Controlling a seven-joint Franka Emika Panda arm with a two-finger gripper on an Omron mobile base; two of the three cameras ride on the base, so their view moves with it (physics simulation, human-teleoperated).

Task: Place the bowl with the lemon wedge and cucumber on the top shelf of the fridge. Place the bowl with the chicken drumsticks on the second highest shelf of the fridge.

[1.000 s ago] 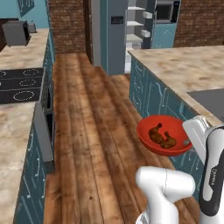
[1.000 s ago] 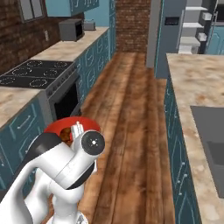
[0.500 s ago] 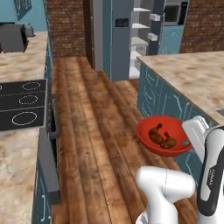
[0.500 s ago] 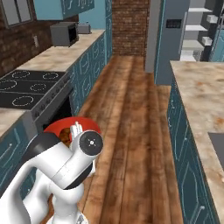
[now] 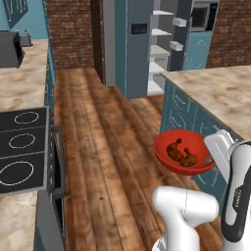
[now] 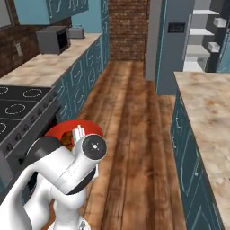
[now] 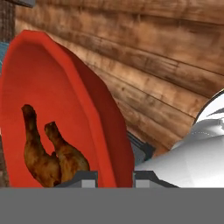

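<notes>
Two fingers: the claw (image 7: 114, 175) was clamped on the near rim of the red bowl (image 5: 182, 151), one dark fingertip (image 7: 83, 177) inside the wall and one outside.
Bowl position: it hung in the air over the wooden floor (image 5: 112, 147), carried level in front of the arm, midway between the two counters.
Bowl contents: two browned chicken drumsticks (image 5: 181, 153) lay side by side near the middle, touching each other.
Bowl look: plain glossy red, shallow, with a thick rounded rim; in the hand view it appeared edge-on and tilted.
Right of the aisle: a beige stone counter (image 5: 215, 93) on teal cabinets ran alongside the bowl.
Left of the aisle: a black stovetop (image 5: 22, 147) sat in a matching counter, with a dark microwave (image 6: 53, 39) and a toaster (image 6: 77, 32) farther back.
Ahead: the fridge (image 5: 142, 44) stood open at the aisle's far end, well apart from the bowl, its white shelves (image 5: 159, 49) visible.
In the way: open floor lay between the bowl and the fridge.
Behind: a brick wall (image 6: 128, 27) closed the aisle.
</notes>
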